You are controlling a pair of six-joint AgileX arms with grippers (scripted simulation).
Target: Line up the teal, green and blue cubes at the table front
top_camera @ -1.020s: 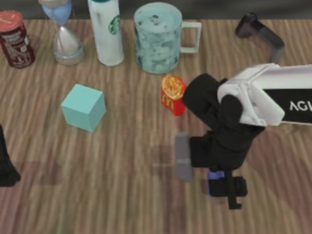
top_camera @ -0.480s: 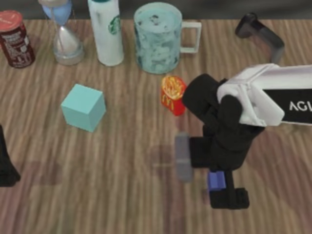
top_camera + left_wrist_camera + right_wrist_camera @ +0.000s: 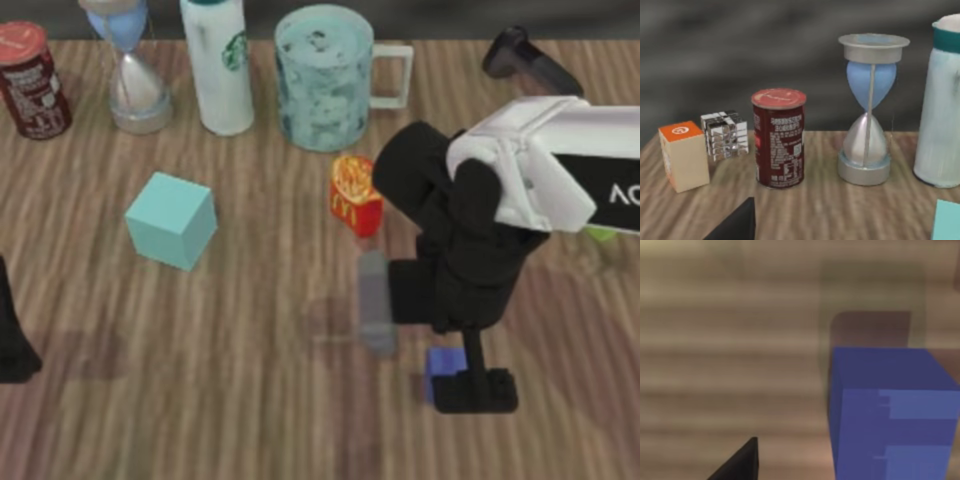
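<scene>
The small blue cube (image 3: 438,364) rests on the table (image 3: 250,400) near the front, right of centre. My right gripper (image 3: 470,386) hangs open just over it. In the right wrist view the blue cube (image 3: 890,415) stands on the wood, with a clear gap to the one dark fingertip (image 3: 742,462) that shows. The pale teal cube (image 3: 172,220) sits left of centre, and its corner (image 3: 947,220) shows in the left wrist view. Only a sliver of the green cube (image 3: 601,234) peeks out under the right arm. My left gripper (image 3: 10,340) is parked at the left edge.
Along the back stand a red can (image 3: 30,80), an hourglass (image 3: 135,75), a white bottle (image 3: 218,65) and a teal speckled mug (image 3: 325,75). A red fries box (image 3: 355,195) lies mid-table and a black object (image 3: 530,60) at back right. An orange-topped box (image 3: 684,155) and a mirrored cube (image 3: 725,135) sit far left.
The right arm has shifted slightly toward the back, uncovering a sliver of the green cube. The blue cube stays near the front. The left arm has not moved.
</scene>
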